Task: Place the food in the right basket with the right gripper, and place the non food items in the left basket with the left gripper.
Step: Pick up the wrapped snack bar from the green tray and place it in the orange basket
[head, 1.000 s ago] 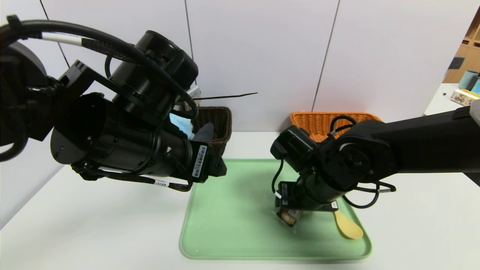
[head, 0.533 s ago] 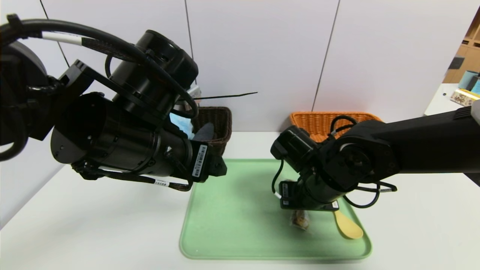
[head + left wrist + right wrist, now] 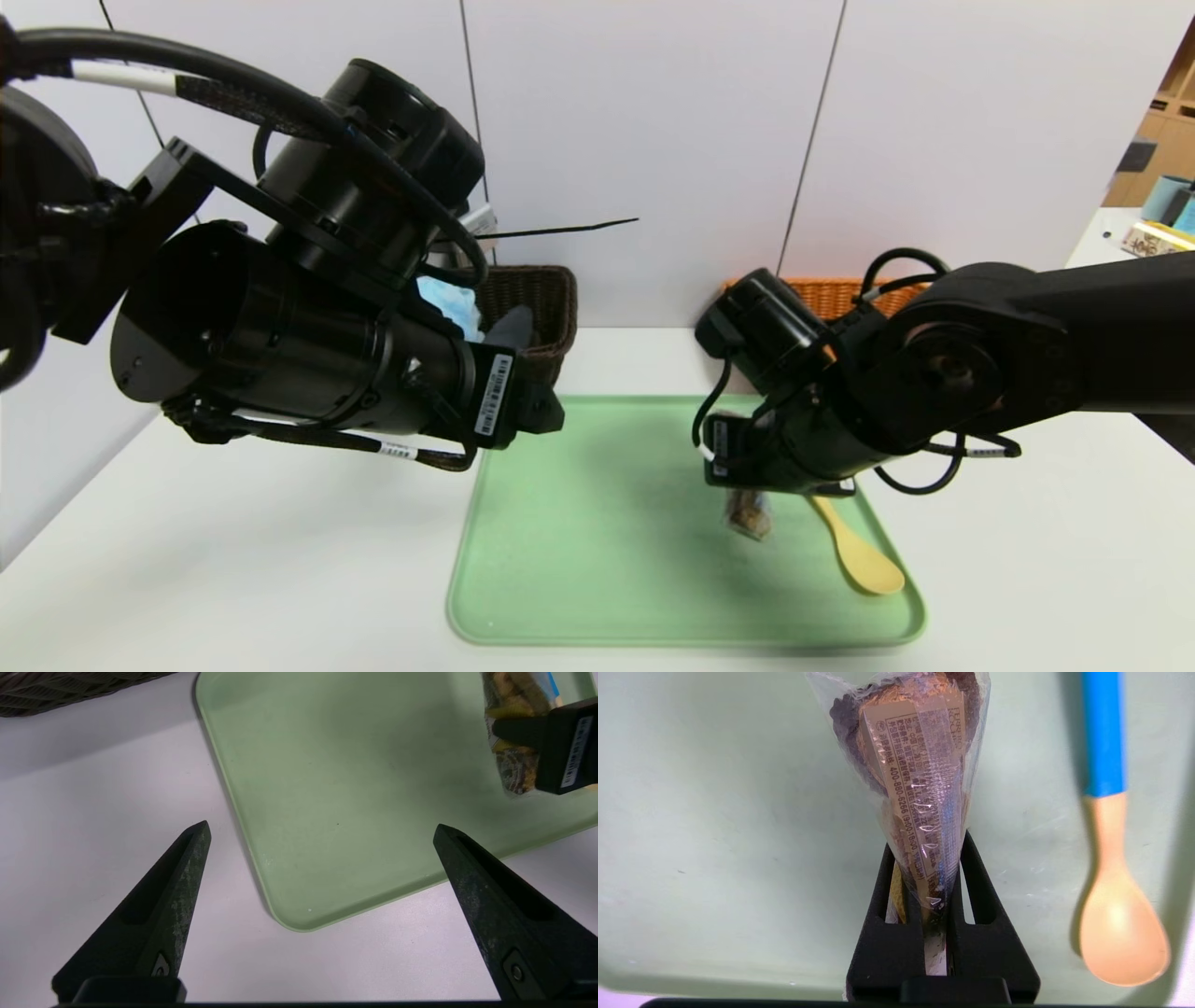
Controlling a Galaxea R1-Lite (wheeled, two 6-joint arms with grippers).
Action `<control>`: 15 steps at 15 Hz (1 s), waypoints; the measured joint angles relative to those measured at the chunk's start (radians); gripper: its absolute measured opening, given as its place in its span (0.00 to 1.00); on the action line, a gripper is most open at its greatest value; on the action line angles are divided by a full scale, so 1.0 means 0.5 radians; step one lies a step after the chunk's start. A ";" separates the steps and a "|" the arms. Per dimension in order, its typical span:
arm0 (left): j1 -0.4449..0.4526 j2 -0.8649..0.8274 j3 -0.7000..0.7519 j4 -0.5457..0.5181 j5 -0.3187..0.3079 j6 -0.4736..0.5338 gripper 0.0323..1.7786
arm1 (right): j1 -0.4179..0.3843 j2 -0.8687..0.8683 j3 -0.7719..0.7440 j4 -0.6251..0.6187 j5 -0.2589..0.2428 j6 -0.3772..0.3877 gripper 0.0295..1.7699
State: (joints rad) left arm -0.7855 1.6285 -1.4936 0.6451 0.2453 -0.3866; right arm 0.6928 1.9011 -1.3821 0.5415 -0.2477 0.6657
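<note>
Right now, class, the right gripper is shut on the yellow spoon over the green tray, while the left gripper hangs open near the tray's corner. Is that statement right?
Not quite. The right gripper is shut on the food packet, not the spoon, which lies loose on the green tray beside it; the right wrist view shows this. The left gripper does hang open near the tray's corner.

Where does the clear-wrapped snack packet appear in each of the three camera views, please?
Head view: snack packet hangs under the right gripper, above the green tray.
Left wrist view: far corner, pinched.
Right wrist view: centre, between the closed fingers.
Shared landmark: the green tray.
</note>
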 joint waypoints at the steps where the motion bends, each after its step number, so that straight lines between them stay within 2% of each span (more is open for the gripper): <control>1: 0.001 -0.003 -0.003 0.000 0.001 0.000 0.95 | -0.016 -0.040 -0.034 -0.002 -0.027 -0.007 0.09; 9: 0.000 -0.029 -0.004 0.000 -0.001 0.004 0.95 | -0.348 -0.278 -0.441 -0.004 -0.069 -0.158 0.09; 13: -0.002 -0.033 -0.004 0.000 -0.001 0.006 0.95 | -0.601 -0.303 -0.535 -0.050 -0.069 -0.425 0.09; 15: -0.001 -0.034 -0.004 0.000 -0.001 0.007 0.95 | -0.717 -0.298 -0.539 -0.134 -0.069 -0.641 0.09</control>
State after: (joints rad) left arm -0.7860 1.6115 -1.4957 0.6451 0.2449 -0.3832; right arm 0.3343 1.7519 -1.6515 0.4747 -0.2823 0.3453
